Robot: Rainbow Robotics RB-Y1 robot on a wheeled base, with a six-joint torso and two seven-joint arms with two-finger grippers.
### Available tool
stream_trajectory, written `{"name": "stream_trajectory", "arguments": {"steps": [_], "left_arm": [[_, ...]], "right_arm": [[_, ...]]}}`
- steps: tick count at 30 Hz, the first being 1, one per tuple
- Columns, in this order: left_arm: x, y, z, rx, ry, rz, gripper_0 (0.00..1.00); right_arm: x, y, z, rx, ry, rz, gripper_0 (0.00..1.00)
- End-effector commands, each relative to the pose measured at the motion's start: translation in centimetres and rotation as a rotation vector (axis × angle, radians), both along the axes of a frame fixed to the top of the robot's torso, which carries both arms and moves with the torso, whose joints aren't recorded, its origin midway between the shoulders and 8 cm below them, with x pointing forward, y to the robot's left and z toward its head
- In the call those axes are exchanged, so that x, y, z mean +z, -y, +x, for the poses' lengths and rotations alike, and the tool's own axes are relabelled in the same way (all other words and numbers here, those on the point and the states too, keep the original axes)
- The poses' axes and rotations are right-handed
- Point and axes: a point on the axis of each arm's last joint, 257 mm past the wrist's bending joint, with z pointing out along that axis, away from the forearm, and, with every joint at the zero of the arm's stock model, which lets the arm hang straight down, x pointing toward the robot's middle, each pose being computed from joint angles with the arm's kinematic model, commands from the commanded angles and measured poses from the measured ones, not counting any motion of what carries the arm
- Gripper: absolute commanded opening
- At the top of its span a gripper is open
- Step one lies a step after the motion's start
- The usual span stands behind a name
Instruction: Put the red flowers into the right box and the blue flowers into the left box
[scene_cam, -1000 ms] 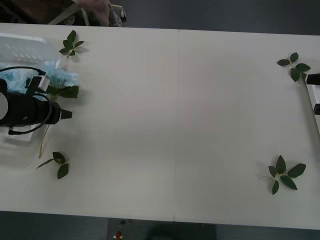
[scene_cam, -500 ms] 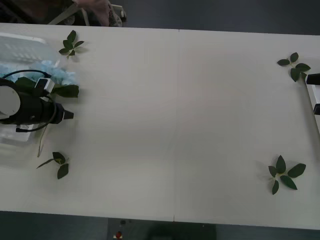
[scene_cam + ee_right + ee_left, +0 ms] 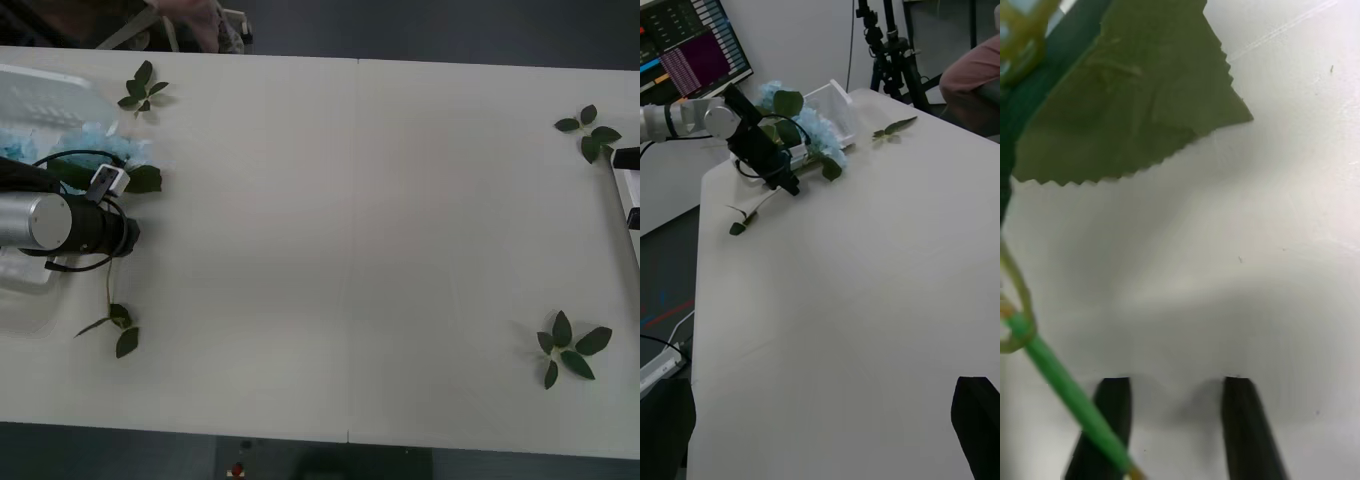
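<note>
The blue flowers (image 3: pixel 98 142) lie as a pale puffy cluster over the near rim of the left box (image 3: pixel 45 92), a translucent white bin at the table's far left. Their broad leaf (image 3: pixel 143 180) and thin stem (image 3: pixel 108 290) hang out onto the table. My left gripper (image 3: pixel 132 232) hovers just beside the bin, over that stem. In the left wrist view its black fingers (image 3: pixel 1112 420) stand apart with bare table between them, and the green stem (image 3: pixel 1056 375) crosses in front of one finger. My right gripper (image 3: pixel 820 390) is open, far off. The red flowers are out of view.
Loose green leaf sprigs lie at the back left (image 3: pixel 143 88), front left (image 3: pixel 117 330), back right (image 3: pixel 590 130) and front right (image 3: pixel 570 350). A thin edge of the right box (image 3: pixel 628 215) shows at the table's right side. A monitor (image 3: pixel 692 45) and tripod (image 3: pixel 880 37) stand beyond the table.
My left arm has turned at the wrist and its gripper has drawn back a little. The blue cluster has shifted toward the bin and the stem has swung to the right.
</note>
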Motion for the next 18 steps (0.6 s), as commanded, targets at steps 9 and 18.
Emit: {"name": "stream_trajectory", "arguments": {"steps": [9, 18], "left_arm": [[4.6, 1.2, 2.2, -0.04, 0.076, 0.001, 0.0], [11.0, 2.0, -0.6, -0.092, 0.002, 0.006, 0.0]], "right_arm": [[1.2, -0.2, 0.1, 0.013, 0.04, -0.023, 1.0], [1.2, -0.2, 0.1, 0.013, 0.04, -0.023, 1.0]]}}
